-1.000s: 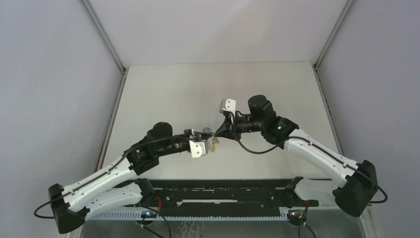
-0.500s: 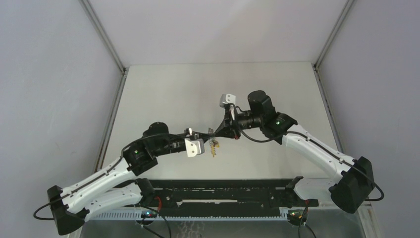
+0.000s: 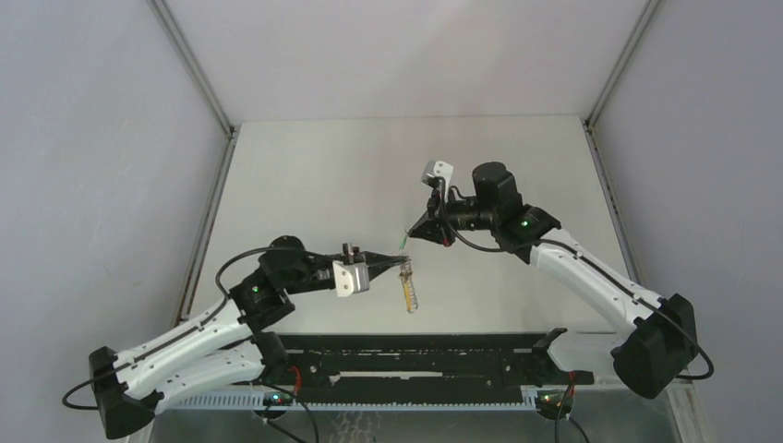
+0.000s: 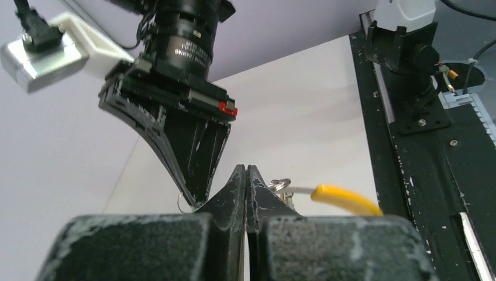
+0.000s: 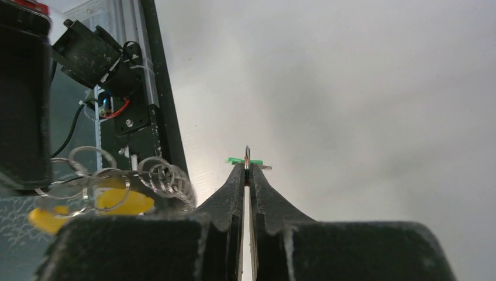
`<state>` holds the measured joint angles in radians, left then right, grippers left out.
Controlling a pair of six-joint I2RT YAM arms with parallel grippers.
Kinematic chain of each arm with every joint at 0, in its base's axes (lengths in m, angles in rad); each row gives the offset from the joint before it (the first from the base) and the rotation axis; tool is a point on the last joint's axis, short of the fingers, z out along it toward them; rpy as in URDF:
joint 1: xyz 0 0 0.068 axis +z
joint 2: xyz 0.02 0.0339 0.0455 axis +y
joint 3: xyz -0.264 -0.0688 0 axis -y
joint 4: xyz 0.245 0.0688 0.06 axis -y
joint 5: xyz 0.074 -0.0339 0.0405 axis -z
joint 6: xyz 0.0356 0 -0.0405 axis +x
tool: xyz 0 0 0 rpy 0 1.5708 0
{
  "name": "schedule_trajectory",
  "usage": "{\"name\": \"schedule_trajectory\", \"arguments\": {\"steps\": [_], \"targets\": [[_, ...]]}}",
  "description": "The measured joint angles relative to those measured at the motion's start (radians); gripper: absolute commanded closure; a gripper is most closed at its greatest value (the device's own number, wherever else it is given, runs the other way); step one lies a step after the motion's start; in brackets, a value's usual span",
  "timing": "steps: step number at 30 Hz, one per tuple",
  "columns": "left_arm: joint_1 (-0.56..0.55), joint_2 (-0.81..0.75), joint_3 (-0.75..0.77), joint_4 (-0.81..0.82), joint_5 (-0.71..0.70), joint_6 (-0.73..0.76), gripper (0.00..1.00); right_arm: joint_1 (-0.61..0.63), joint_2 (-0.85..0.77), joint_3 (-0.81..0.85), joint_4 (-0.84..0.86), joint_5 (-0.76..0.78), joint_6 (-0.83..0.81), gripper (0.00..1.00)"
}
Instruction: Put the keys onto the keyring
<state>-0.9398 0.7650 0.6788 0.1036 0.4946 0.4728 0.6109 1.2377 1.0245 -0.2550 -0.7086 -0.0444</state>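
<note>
My left gripper (image 3: 399, 268) (image 4: 246, 168) is shut, and the keyring (image 5: 166, 175) dangles from its tip as a bunch of thin grey loops. The yellow key (image 3: 409, 293) (image 4: 345, 199) (image 5: 120, 202) hangs with those loops above the table. A short way up and to the right, my right gripper (image 3: 412, 234) (image 5: 247, 167) is shut on the green key (image 3: 404, 241) (image 5: 236, 160), whose green head shows on both sides of the tips. In the left wrist view the right gripper (image 4: 196, 199) points down just left of my own fingers. The two tips are apart.
The pale table (image 3: 369, 166) lies under both arms. A black rail (image 3: 415, 369) with the arm bases runs along the near edge. Grey walls and metal frame posts (image 3: 189, 65) close in the sides and back.
The two gripper tips, together a second ago, have parted. The left one has moved slightly down and to the right in the top view, the right one up. The yellow key and loops now dangle lower.
</note>
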Motion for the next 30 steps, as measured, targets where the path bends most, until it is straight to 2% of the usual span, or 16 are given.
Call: {"name": "schedule_trajectory", "arguments": {"steps": [8, 14, 22, 30], "targets": [[0.0, 0.006, -0.203, 0.312, -0.102, -0.146, 1.0, 0.0, -0.055, -0.043, -0.034, 0.114, -0.019, 1.0], [0.006, 0.048, -0.328, 0.557, -0.18, -0.234, 1.0, 0.008, -0.043, -0.084, -0.118, 0.273, -0.021, 1.0], [0.053, 0.114, -0.552, 0.932, -0.256, -0.36, 1.0, 0.032, 0.097, -0.089, -0.217, 0.462, 0.019, 1.0], [0.13, 0.191, -0.614, 1.148, -0.264, -0.444, 1.0, 0.039, 0.327, -0.063, -0.264, 0.589, 0.05, 1.0]]}}
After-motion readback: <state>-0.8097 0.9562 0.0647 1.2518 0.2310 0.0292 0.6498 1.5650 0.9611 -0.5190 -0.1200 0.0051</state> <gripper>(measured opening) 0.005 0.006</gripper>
